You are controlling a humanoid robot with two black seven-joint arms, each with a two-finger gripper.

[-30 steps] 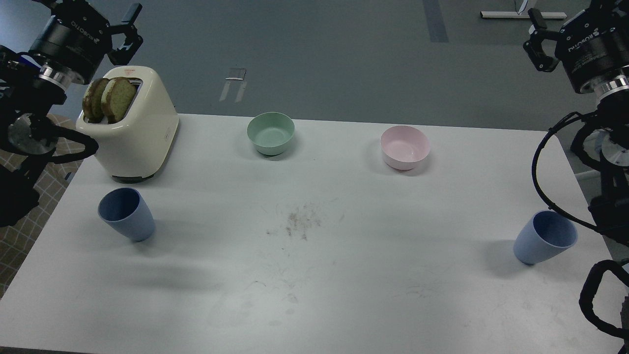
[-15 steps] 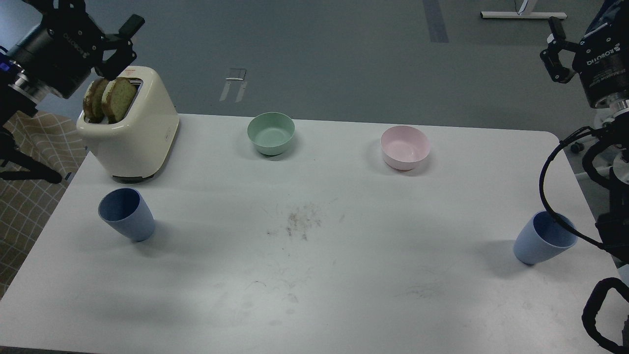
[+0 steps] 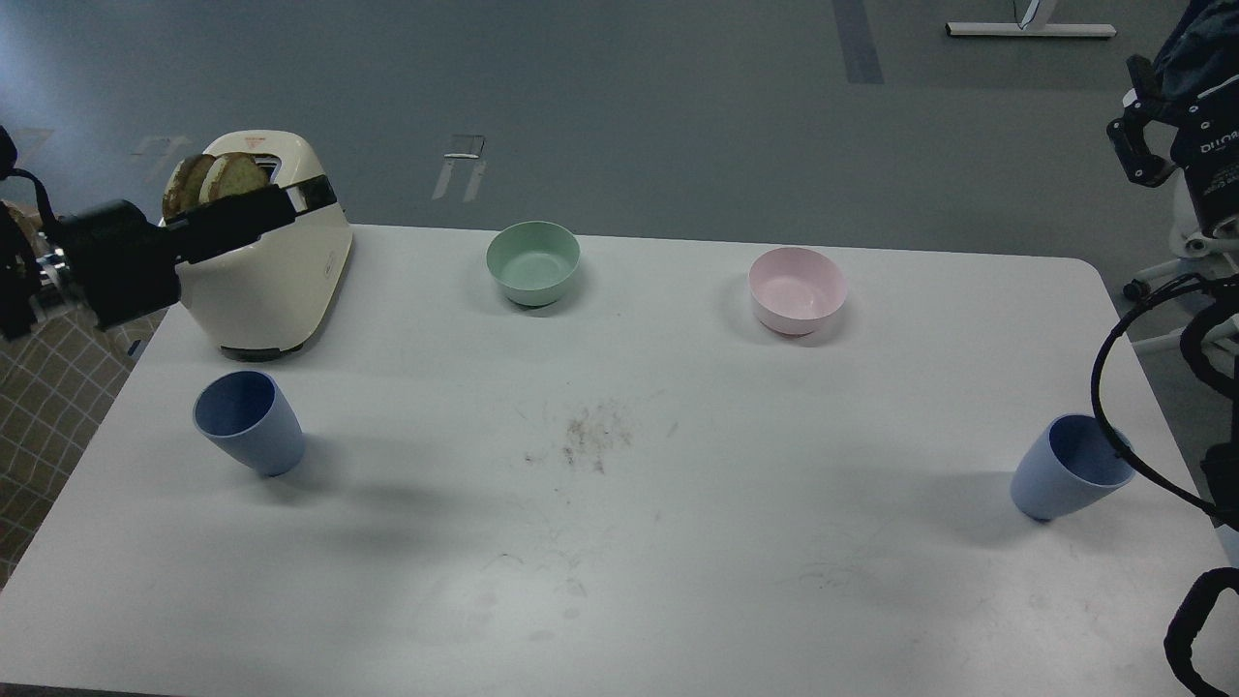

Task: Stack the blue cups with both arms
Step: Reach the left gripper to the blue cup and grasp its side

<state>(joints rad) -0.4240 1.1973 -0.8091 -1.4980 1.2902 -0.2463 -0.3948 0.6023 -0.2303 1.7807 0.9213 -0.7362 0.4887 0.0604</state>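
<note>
You see two blue cups standing upright and well apart on the white tabletop (image 3: 678,542): the left cup (image 3: 249,422) just in front of the cream toaster (image 3: 271,261), the right cup (image 3: 1072,468) near the right edge. Your left hand (image 3: 290,205) hangs across the toaster, seen edge-on, so you cannot tell its state. Your right hand (image 3: 1142,136) is raised at the upper right, empty, its state equally unclear. A green bowl (image 3: 533,261) and pink bowl (image 3: 798,289) sit behind.

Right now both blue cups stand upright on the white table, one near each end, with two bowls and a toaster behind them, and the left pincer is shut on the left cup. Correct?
Not quite. The head view shows the left pincer up in front of the cream toaster, clear of the left matte blue tumbler cup. The rest holds.
</note>
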